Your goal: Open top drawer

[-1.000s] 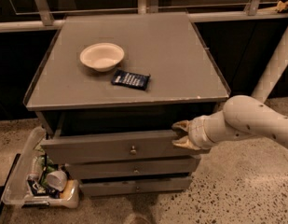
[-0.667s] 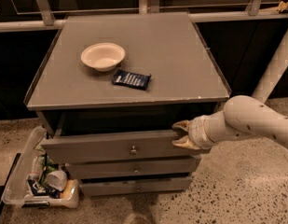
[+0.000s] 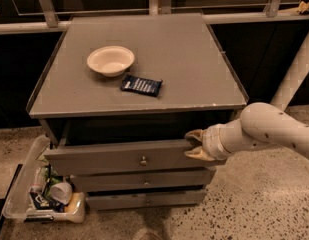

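drawer (image 3: 119,156) sitting centre frame, partly out under table (image 3: 194,59) | claw (image 3: 195,144) resting at its right end, right of centre, fingers spread, not holding knob (image 3: 143,160) | risk: off-centre pulling may be skewing and jamming drawer; fingers may be slipping off edge

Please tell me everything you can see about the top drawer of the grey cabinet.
The wide matte-grey top drawer is the tallest of three fronts, with a small round metal knob at its centre. It stands partly pulled out, showing a dark gap under the grey cabinet top. The beige tool is at its right end, against the front panel.
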